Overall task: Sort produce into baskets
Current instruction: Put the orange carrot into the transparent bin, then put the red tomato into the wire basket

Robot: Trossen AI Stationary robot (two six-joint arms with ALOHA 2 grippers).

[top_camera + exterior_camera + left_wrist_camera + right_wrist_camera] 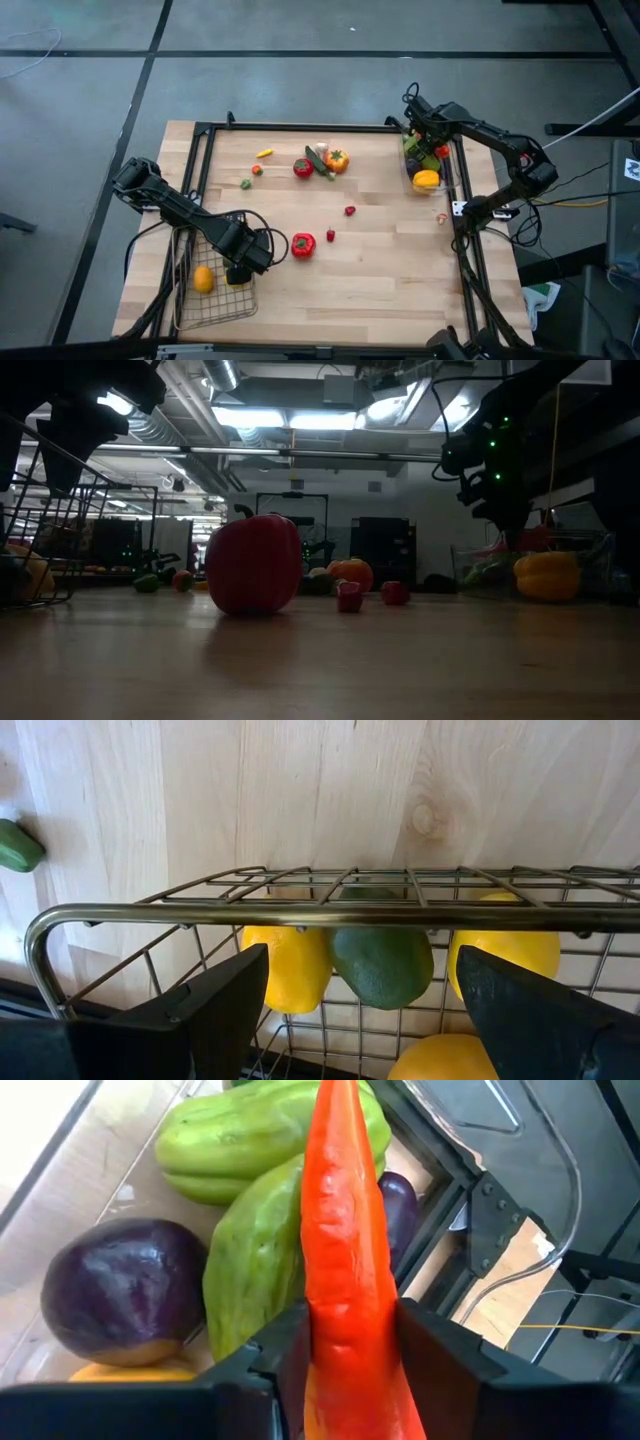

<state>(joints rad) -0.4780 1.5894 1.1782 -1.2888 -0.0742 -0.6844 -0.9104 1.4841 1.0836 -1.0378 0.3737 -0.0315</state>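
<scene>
**Over the clear bin: long red pepper about to be let go**

Between the right gripper's [350,1350] fingers, a long red pepper, held point-down above the clear plastic bin [447,178] at the table's far right edge. Beneath it, green vegetables [265,1190] and a purple eggplant [125,1290] already binned. Judged step: release of the long pepper; next, wider jaws, then a lift clear. Right arm bent, reaching over the bin from the side.

At the wire basket [178,300], near left, the left gripper [360,1010] spread wide and empty over lemons [290,965] and a green piece [385,965]. Red pepper [303,244] loose mid-table, more produce beyond.
</scene>
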